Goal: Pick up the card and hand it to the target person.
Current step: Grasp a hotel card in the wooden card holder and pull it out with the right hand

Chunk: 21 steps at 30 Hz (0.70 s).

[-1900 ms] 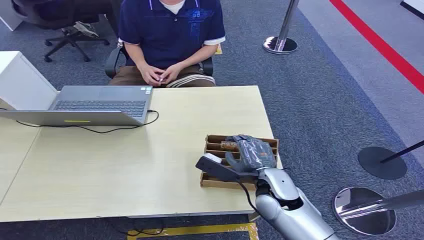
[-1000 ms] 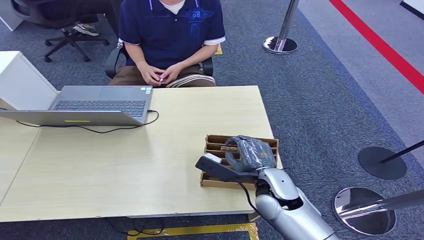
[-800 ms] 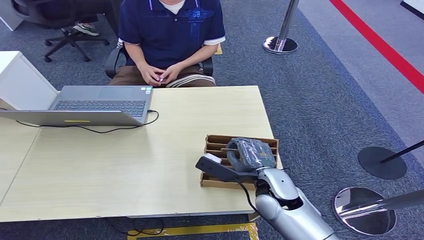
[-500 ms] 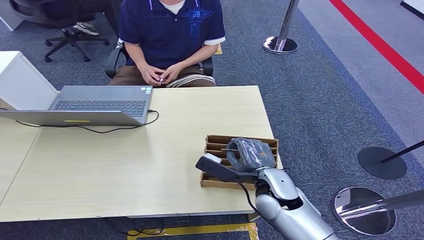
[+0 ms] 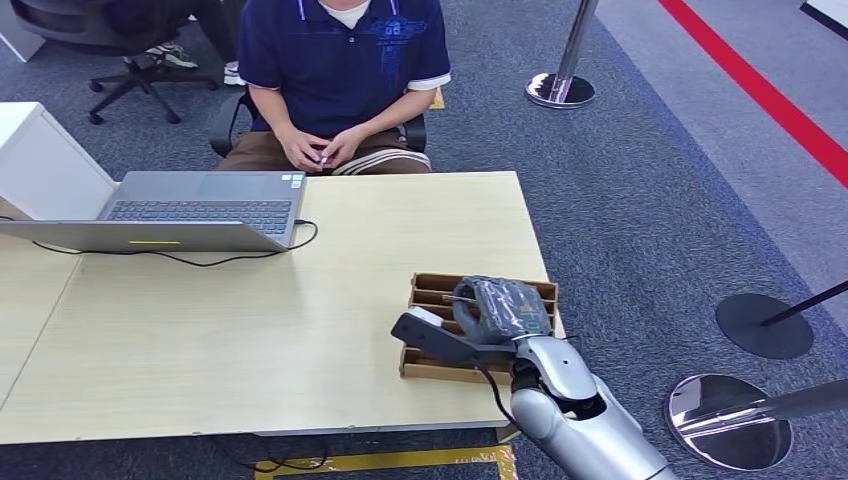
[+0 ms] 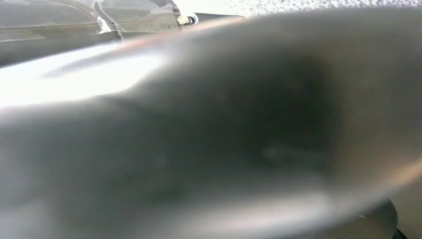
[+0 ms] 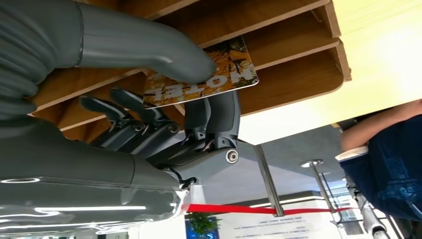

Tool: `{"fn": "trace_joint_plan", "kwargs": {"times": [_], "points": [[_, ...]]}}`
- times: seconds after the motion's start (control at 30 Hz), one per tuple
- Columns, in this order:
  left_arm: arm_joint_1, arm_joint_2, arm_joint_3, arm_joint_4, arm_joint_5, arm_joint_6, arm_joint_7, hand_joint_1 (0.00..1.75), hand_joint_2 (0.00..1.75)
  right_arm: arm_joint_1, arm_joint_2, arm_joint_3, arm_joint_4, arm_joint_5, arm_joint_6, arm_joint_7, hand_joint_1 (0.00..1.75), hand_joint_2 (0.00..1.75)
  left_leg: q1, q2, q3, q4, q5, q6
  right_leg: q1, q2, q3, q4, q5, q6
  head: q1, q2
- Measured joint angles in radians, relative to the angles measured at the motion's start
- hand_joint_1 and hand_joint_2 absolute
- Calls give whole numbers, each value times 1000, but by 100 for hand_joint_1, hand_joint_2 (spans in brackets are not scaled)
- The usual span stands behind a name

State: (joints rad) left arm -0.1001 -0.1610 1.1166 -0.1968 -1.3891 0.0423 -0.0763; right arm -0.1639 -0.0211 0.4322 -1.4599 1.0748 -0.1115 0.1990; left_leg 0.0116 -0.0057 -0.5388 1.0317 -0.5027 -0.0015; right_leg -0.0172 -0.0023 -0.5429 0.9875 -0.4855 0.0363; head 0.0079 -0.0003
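Note:
My right hand (image 5: 500, 310) hangs over the wooden card holder (image 5: 430, 366) at the table's near right corner, fingers curled down into its slots. In the right wrist view the card (image 7: 211, 74), printed in yellow and orange with pale letters, stands in the holder (image 7: 293, 45). The thumb (image 7: 149, 50) presses on its face and the dark fingers (image 7: 214, 119) lie against its back, so it is pinched. The person (image 5: 340, 60) in a dark blue shirt sits across the table, hands (image 5: 320, 148) clasped in the lap.
An open laptop (image 5: 200, 205) with a black cable (image 5: 180, 258) sits at the far left of the pale wooden table (image 5: 250, 320). Stanchion bases stand on the carpet to the right (image 5: 730, 420) (image 5: 765, 325) and behind (image 5: 560, 90). An office chair (image 5: 130, 70) stands at back left.
The right hand's fingers have curled further down into the holder and closed on the card. The arm and the seated person have stayed put.

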Motion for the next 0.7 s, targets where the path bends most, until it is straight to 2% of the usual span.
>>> {"fn": "trace_joint_plan", "kwargs": {"times": [0.7], "points": [[0,0,0,0,0,-1,-7,0,0,-1,2,0,-47,-29,-19,-41,175,175,0,0,0,0,0,0,0,0,0,0,0,0,0,0]]}}
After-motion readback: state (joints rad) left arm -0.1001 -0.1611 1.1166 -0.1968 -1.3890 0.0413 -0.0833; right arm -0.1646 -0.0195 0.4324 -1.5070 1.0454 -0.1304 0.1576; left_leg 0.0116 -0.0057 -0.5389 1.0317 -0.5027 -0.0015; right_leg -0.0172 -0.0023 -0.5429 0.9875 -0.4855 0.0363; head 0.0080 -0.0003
